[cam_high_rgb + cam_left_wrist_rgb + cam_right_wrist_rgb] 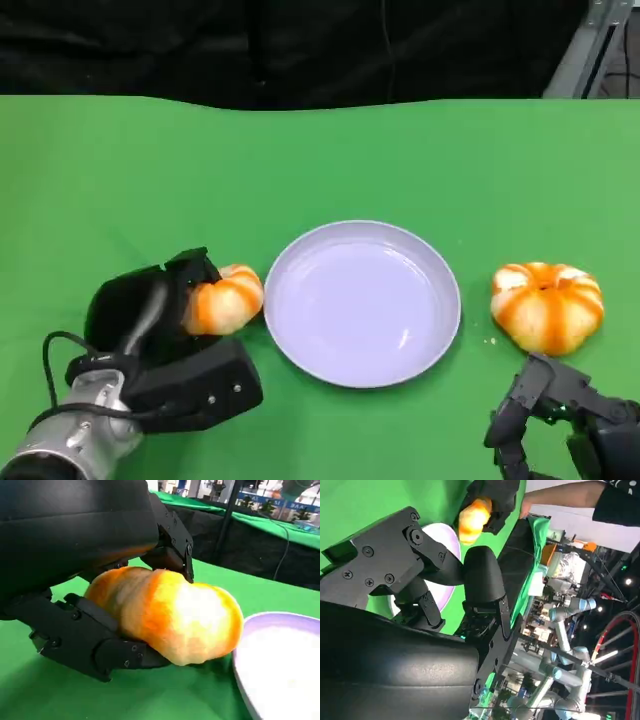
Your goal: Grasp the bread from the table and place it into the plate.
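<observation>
1. A green table (320,160) runs from the near edge to a dark backdrop along its far edge.
2. A round, pale lilac plate (300,345) sits near the middle of the table, somewhat toward the near edge. Nothing lies in it.
3. The left hand (165,335) is at the near left part of the table, just beside the plate's left rim. Its black fingers are wrapped around a small orange and white bread roll (225,298).
4. In the left wrist view, fingers (100,640) close on the roll (170,620) from two opposite sides. The roll's free end points at the plate's rim (240,675) and lies very close to it. I cannot tell whether the roll touches the table.
5. A second, larger bread roll (547,305), pumpkin shaped with orange and white ribs, rests on the table to the right of the plate, apart from its rim.
6. The right hand (565,420) is at the near right corner, just short of the larger roll. Its fingers are bent downward and hold nothing. They are almost fully closed.
7. The right wrist view shows a person's forearm (560,495) beyond the table's far side.
</observation>
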Robot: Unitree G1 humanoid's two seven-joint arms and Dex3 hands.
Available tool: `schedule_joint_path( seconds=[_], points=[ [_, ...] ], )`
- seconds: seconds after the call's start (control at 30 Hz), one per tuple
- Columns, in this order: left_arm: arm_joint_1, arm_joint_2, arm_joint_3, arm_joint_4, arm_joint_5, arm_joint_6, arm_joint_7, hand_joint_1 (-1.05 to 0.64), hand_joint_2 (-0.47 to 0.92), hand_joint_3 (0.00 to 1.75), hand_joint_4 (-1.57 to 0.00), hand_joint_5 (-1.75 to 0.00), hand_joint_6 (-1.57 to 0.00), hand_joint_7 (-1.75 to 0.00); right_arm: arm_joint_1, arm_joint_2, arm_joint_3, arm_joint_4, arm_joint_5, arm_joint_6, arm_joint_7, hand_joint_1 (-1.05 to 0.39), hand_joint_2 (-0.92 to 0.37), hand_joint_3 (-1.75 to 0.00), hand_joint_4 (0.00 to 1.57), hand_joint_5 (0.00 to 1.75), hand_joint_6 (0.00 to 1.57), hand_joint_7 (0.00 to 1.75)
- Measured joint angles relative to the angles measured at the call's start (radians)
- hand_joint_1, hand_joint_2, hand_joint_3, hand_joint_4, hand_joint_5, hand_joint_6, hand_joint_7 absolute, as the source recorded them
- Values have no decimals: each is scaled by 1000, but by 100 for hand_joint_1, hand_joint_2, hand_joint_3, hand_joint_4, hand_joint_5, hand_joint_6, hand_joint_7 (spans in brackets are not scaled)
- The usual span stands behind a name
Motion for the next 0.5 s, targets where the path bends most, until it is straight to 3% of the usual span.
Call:
schedule_joint_path(
  seconds=[0.13, 0.3, 0.5],
  points=[
    [1, 17, 15, -41, 0, 2, 0, -3, 54, 98, -76, -175, -75, -159, -1, -3, -2, 0, 5, 0, 4, -11, -51, -121, 85, 175, 76, 156],
    [-1, 38, 40, -119, -5, 2, 0, -7, 49, 114, -79, -175, -78, -158, -2, -11, -6, 3, 17, 0, 11, -11, -51, -121, 86, 175, 76, 156],
    [-2, 35, 34, -229, -5, -79, -25, -5, 50, 108, -78, -175, -81, -151, -4, -15, -8, 4, 18, 0, 13, -11, -51, -121, 86, 175, 76, 157]
  ],
)
